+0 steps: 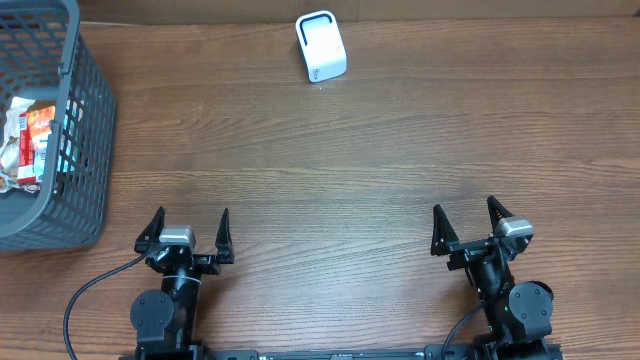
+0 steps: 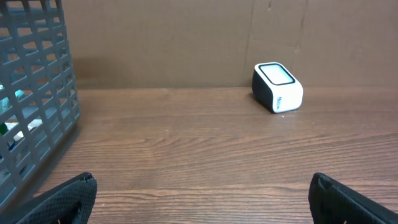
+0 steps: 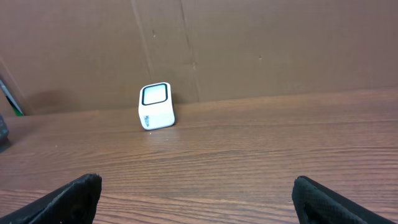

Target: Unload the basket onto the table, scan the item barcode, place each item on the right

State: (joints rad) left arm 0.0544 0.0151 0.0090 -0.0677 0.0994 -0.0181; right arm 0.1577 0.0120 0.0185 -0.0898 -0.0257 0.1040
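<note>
A small white barcode scanner (image 1: 321,46) with a dark window stands at the far middle of the table; it also shows as the scanner (image 2: 277,87) in the left wrist view and the scanner (image 3: 155,106) in the right wrist view. Packaged items (image 1: 30,140) in red and white wrappers lie inside the grey basket (image 1: 85,130) at the far left. My left gripper (image 1: 190,228) rests open at the near left edge, holding nothing. Over at the near right, my right gripper (image 1: 468,218) is open and holds nothing too. Both are far from the scanner and the items.
The grey plastic basket (image 2: 37,106) has tall slatted walls and fills the table's left side. A brown cardboard wall (image 3: 249,43) stands behind the table's far edge. Wood-grain tabletop (image 1: 330,180) lies between the grippers and the scanner.
</note>
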